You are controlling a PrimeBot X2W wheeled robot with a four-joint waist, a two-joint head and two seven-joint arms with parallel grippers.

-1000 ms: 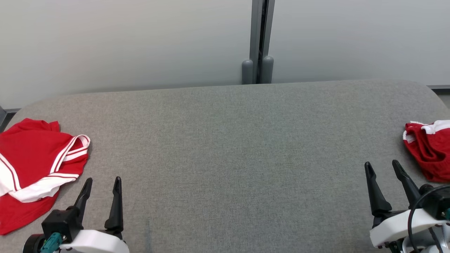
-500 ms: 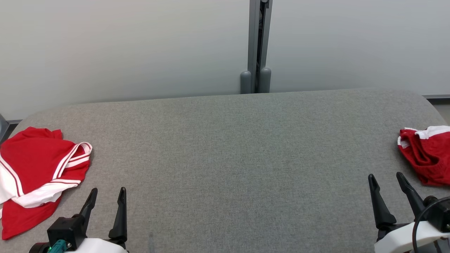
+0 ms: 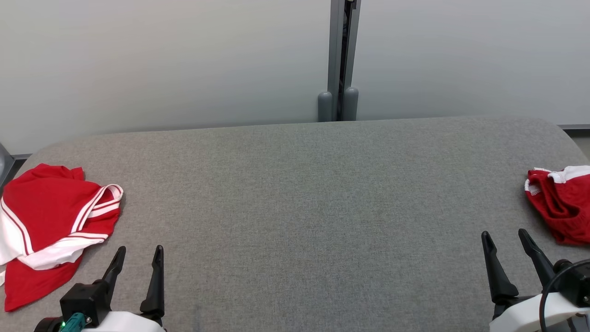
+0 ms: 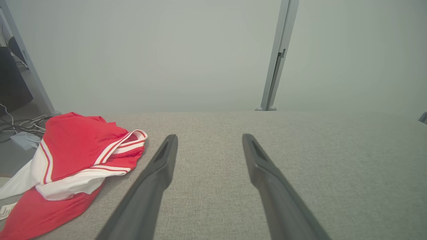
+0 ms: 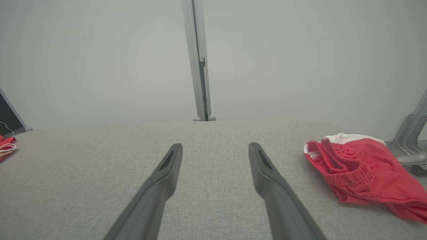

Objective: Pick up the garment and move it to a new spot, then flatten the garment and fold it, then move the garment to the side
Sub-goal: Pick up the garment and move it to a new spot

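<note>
Crumpled red-and-white striped jersey (image 3: 50, 221) far left on grey woven worktop (image 3: 299, 207); bunched red shorts (image 3: 560, 203), elastic-waisted, far right. Left pincer (image 3: 139, 249), right pincer (image 3: 503, 233) both spread wide.

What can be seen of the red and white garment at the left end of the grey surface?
The red and white garment is soft, knit-looking fabric: red with broad white bands and thin stripes. It lies crumpled, folded over itself, at the left end of the grey padded surface, its outer side seemingly drooping over the edge. A small white label shows at its near corner. The open left gripper sits beside it, not touching.
</note>
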